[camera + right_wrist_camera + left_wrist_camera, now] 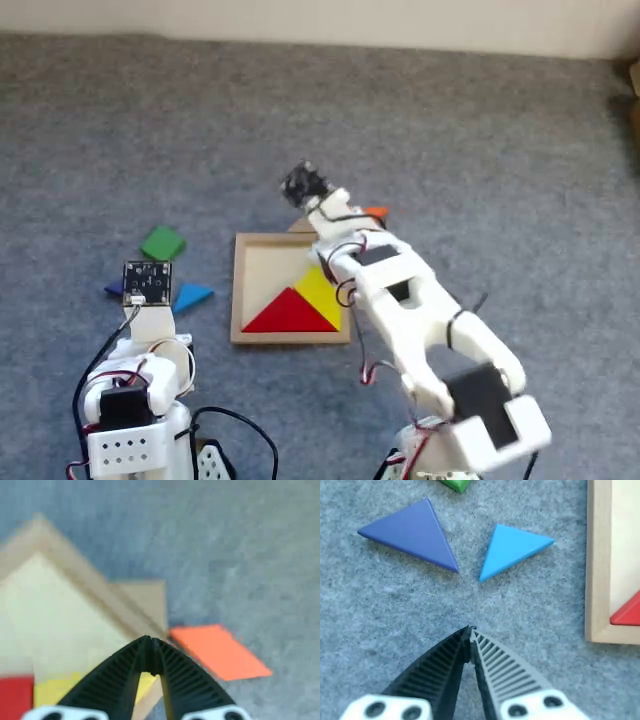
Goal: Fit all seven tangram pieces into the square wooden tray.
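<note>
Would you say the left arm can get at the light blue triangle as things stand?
Probably yes: only bare carpet lies between the shut left gripper and the light blue triangle; the dark blue triangle sits apart. It must open first.

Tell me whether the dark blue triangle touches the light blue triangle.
Apart. The left wrist view shows a strip of bare carpet between the dark blue triangle and the light blue triangle.

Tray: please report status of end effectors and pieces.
Left end effector and right end effector shut, empty. Tray holds red triangle, yellow piece. Orange piece beside tray corner.
</note>
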